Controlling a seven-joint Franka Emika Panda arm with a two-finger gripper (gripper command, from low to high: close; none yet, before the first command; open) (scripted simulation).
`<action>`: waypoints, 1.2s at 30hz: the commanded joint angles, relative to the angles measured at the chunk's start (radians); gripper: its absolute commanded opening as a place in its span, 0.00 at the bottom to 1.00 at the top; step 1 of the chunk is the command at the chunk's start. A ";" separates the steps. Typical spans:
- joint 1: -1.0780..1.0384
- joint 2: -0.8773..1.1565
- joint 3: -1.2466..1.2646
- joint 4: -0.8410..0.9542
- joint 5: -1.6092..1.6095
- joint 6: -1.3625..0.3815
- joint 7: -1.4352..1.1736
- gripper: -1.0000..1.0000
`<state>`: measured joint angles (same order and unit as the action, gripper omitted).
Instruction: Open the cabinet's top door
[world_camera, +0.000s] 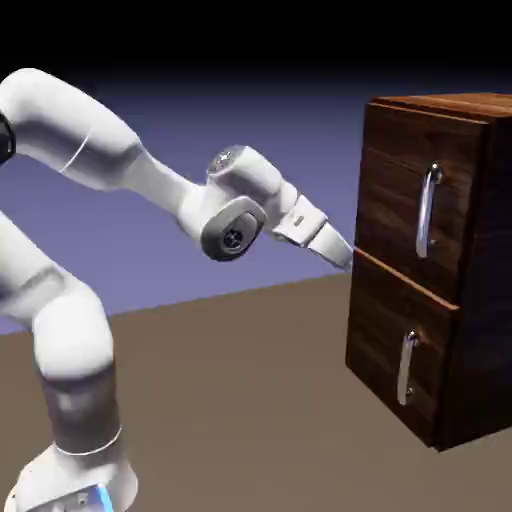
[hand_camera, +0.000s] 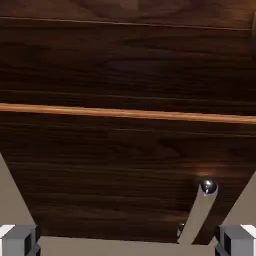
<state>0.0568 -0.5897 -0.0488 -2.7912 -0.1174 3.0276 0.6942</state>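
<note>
Cabinet (world_camera: 430, 270) at the right of the exterior view, tall and dark wood-grained, two stacked panels on its front. Top door (world_camera: 405, 200) shut, flush with the frame, its vertical silver handle (world_camera: 428, 212) toward the right side of the panel. Lower panel (world_camera: 395, 365) just beneath, with a matching lower handle (world_camera: 406, 367).

Gripper (world_camera: 343, 255) at the end of the white arm (world_camera: 150, 175), reaching rightward, tips near the cabinet's left front edge, about level with the seam between the two panels. Touching or just apart: cannot tell from this angle. Fingers (hand_camera: 17, 240) spread as wide as they go, holding nothing; wood and a silver bar visible between them in the hand view.

Hand view filled by dark panelling, a light wooden strip (hand_camera: 125, 114) across the middle, one silver bar low and to the right. Which handle that bar is: unclear.

Risks from here, as judgement:
- Wrong handle taken, since the tips sit at seam height and both bars look alike.
- Collision with the cabinet's front edge if advanced straight on, the handle lying farther right.
- Closing off-centre, so a finger strikes the bar and slips instead of straddling it.
- Pulling along a straight line against a hinged swing, losing the grip.
</note>
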 joint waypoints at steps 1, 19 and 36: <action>0.017 -0.007 -0.018 0.007 -0.044 -0.004 -0.017 0.50; 0.315 -0.139 -0.344 0.132 -0.827 -0.067 -0.330 0.50; 0.598 -0.263 -0.651 0.251 -1.566 -0.126 -0.624 0.50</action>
<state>0.6544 -0.8523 -0.6999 -2.5404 -1.6833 2.9015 0.0698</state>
